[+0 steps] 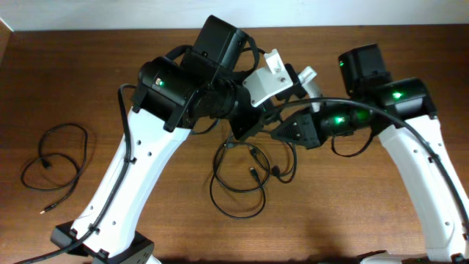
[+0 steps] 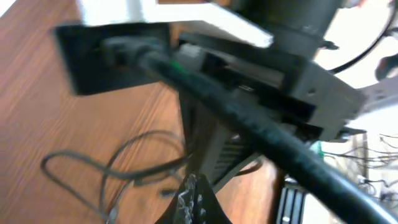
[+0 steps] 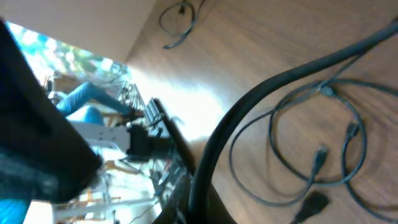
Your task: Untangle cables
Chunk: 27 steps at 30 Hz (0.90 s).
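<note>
Two white-and-black robot limbs, the left arm (image 1: 139, 169) and the right arm (image 1: 418, 161), arch over a brown wooden table (image 1: 352, 220) and meet near its centre. The left gripper (image 2: 191, 196) and right gripper (image 1: 282, 133) are both pinched closed, though I cannot tell whether either has a strand. Just below them, toward six o'clock, the cables (image 1: 245, 176) lie in overlapping black loops with small plugs (image 1: 253, 174), and a separate cable (image 1: 55, 165) rests well apart at eight o'clock. In my judgement, one gripper should pin a loop while the other slowly draws a single plug end outward.
</note>
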Motion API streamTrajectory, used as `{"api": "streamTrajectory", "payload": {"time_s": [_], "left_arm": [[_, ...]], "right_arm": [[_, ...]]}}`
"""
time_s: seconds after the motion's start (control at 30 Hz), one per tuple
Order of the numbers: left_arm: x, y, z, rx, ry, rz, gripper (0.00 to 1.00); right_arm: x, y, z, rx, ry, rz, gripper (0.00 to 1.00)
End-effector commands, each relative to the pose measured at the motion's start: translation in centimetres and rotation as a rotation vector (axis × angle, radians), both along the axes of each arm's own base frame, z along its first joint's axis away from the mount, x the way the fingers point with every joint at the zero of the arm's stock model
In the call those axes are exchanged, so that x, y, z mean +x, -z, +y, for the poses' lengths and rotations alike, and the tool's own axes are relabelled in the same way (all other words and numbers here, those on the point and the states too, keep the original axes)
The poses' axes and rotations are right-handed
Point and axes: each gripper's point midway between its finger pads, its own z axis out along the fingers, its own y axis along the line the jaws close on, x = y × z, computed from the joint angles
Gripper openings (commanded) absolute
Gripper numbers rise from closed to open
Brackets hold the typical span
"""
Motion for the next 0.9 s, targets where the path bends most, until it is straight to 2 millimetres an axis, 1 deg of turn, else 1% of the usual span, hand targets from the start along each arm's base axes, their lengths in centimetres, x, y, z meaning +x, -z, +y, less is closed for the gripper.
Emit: {"api": "streamTrajectory", "payload": {"time_s": [0.0,0.07,0.13,0.2,0.23,0.3,0.33,0.47,0.53,0.6,0.63,0.73,0.8,0.87], "left_arm": [[1.2,-0.2,3.3,0.093,-0.14,-0.045,0.0],[1.5,-0.8,4.9,0.099,-0.186,-0.062,0.0],[2.1,-1.6,7.2,0.109,-0.287,-0.074,0.0],[2.7,-2.0,9.1,0.122,-0.377,-0.083,0.02],[3.1,-2.2,10.4,0.125,-0.43,-0.082,0.04],[3.4,-2.5,12.0,0.122,-0.48,-0.078,0.04],[3.6,-2.5,12.5,0.121,-0.499,-0.073,0.05],[4.2,-2.5,13.7,0.11,-0.569,-0.047,0.09],[4.2,-2.5,13.8,0.11,-0.571,-0.047,0.1],[4.2,-2.4,13.8,0.112,-0.57,-0.045,0.15],[4.2,-2.4,13.8,0.112,-0.57,-0.044,0.16],[4.2,-2.4,13.8,0.113,-0.57,-0.043,0.15],[4.2,-2.4,13.8,0.114,-0.57,-0.043,0.14],[4.2,-2.4,13.8,0.113,-0.571,-0.043,0.14]], "right_arm": [[1.0,2.1,0.2,-0.013,0.068,0.08,0.04],[1.3,2.1,1.0,0.046,0.065,0.098,0.04],[1.6,1.9,1.7,0.116,0.056,0.117,0.04],[2.0,2.3,1.8,0.124,0.076,0.136,0.04],[2.0,2.7,1.9,0.125,0.087,0.155,0.04],[1.5,2.9,2.6,0.138,0.059,0.165,0.04],[1.1,2.8,2.9,0.143,0.044,0.168,0.04],[-0.1,2.7,5.2,0.139,-0.011,0.166,0.04],[-0.5,3.3,6.3,0.1,-0.01,0.166,0.04],[-0.2,4.5,6.8,0.028,0.049,0.178,0.04],[0.1,4.9,7.2,0.009,0.084,0.183,0.04],[0.6,4.5,8.6,0.044,0.111,0.19,0.04],[1.3,4.3,9.4,0.08,0.144,0.203,0.04],[1.8,4.6,9.7,0.102,0.175,0.23,0.04]]}}
